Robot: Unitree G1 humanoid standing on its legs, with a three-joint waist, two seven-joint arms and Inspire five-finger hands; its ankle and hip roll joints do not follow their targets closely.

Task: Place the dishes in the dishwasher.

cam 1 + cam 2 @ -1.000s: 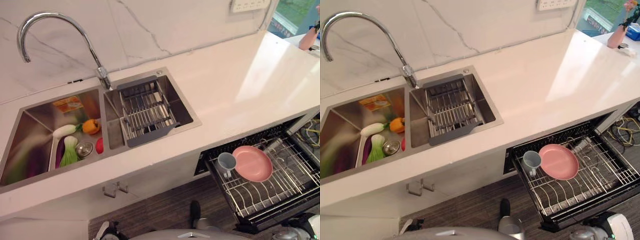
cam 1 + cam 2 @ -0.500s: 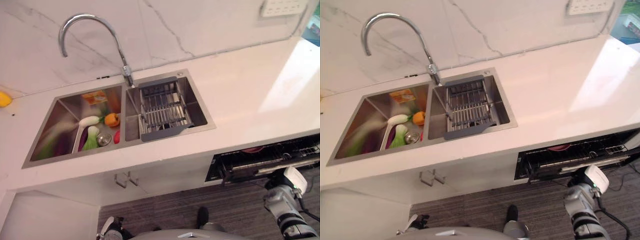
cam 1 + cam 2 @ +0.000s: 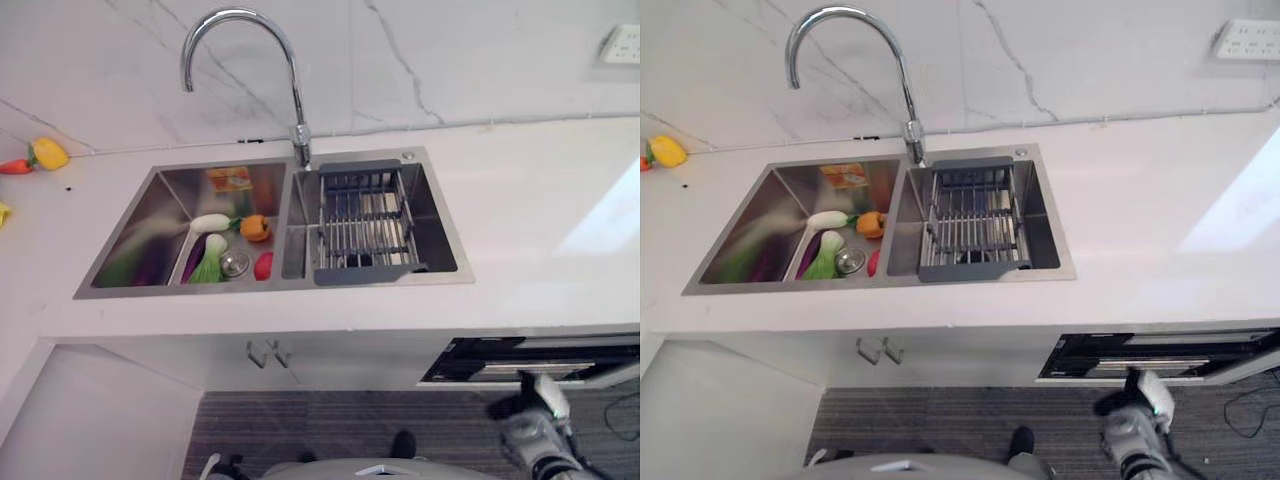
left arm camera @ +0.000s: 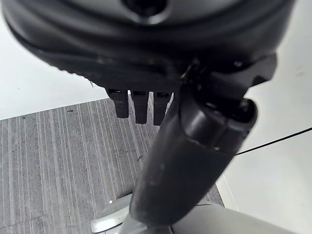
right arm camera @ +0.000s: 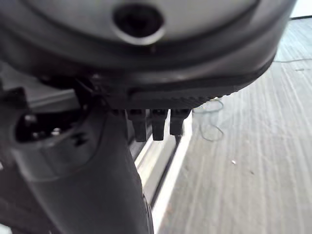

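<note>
Surface (image 3: 540, 250): you see it white, above and beyond the right hand.
Sink (image 3: 200, 180): toy vegetables in its left basin, a grey rack (image 3: 362, 222) in its right.
Dishwasher (image 3: 1160, 352): drawer nearly shut just above your right hand (image 3: 1135, 430); dishes hidden.
Hands: both hang with fingers straight, holding nothing; left hand (image 4: 141, 105) over floor.

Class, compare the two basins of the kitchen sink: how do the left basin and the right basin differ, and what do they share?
The left basin is wider and holds toy vegetables, including an orange pepper; the right basin is narrower and holds none that can be seen. The right basin carries a grey drying rack; the left basin has no rack. Both are steel and sit under one faucet.
</note>
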